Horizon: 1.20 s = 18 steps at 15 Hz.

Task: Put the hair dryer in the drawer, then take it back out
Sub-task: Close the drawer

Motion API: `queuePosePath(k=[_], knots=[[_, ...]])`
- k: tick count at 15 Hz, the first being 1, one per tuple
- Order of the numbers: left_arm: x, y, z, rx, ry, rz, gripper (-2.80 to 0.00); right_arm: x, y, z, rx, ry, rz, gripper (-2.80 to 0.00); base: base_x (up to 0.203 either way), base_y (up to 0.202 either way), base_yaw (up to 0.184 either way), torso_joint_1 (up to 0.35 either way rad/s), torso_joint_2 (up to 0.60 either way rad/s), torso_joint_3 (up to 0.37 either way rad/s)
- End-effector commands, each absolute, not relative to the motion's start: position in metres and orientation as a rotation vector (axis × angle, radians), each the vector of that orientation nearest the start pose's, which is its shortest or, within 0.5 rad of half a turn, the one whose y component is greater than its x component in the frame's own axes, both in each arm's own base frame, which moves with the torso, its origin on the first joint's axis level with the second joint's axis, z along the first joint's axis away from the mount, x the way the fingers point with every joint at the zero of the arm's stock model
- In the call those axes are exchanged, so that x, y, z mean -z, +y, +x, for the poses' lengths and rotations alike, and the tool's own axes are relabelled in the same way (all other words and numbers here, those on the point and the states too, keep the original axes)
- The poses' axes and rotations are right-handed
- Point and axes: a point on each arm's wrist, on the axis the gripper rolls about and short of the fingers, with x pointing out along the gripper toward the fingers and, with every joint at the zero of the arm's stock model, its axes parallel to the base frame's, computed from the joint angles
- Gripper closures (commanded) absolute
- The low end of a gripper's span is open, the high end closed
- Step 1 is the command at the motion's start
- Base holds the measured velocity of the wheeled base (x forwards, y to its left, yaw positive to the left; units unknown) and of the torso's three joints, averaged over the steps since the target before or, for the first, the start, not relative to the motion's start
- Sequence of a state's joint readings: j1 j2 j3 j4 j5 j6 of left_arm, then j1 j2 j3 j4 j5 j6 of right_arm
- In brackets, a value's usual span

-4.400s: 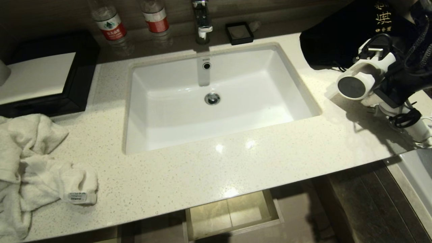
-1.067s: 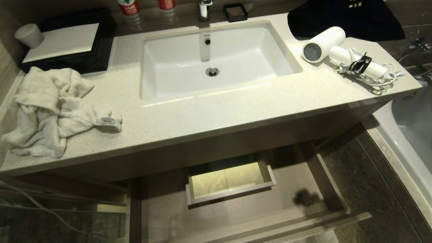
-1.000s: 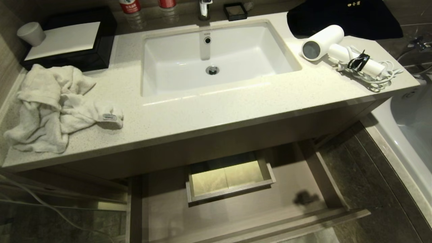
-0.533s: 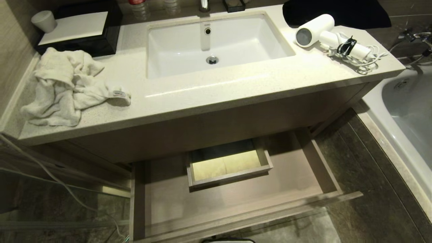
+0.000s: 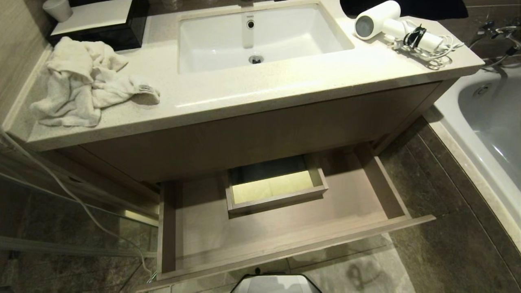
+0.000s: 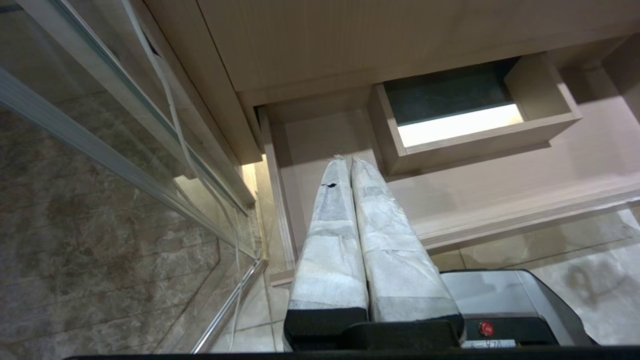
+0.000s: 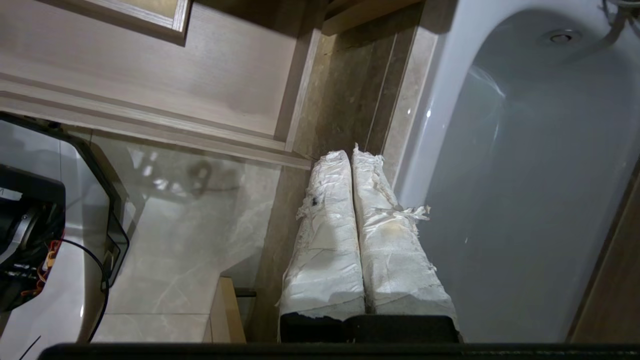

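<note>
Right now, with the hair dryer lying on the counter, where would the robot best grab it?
Probably across the hair dryer's thick barrel, from above: it lies flat and bare, while its handle is wrapped in the cord.

A: Where does the hair dryer (image 5: pixel 380 19) lie?

B: On the countertop (image 5: pixel 260 91), right of the sink (image 5: pixel 260 36), its bundled cord (image 5: pixel 435 51) beside it toward the counter's right end.

A: And on the left?

B: A crumpled towel (image 5: pixel 87 81) lies on the counter, in front of a box (image 5: pixel 101 22).

A: Below?

B: The drawer (image 5: pixel 285 228) stands pulled out under the counter, with a small tray (image 5: pixel 276 191) inside at its back. A bathtub (image 5: pixel 488 118) lies to the right.
</note>
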State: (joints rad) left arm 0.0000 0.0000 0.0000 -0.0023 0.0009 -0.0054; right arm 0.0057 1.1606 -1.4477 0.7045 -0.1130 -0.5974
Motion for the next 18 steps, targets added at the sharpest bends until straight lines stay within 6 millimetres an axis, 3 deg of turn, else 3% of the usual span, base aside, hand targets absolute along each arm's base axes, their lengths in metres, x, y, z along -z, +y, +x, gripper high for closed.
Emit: queuePosePath(k=[1,18], knots=[[-0.0758,0.0,-0.0228,-0.002,-0.003,-0.006,0.0,-0.3543,-0.0018,0.1184,-0.023,0.438,-0.615,0.0,0.0,0.0,0.0,-0.187,0.35,0.154],[-0.0758,0.0,-0.0227,-0.002,-0.002,-0.006,0.0,-0.3511,-0.0019,0.1132,-0.008,0.405,-0.6,0.0,0.0,0.0,0.0,-0.271,0.49,0.225]])
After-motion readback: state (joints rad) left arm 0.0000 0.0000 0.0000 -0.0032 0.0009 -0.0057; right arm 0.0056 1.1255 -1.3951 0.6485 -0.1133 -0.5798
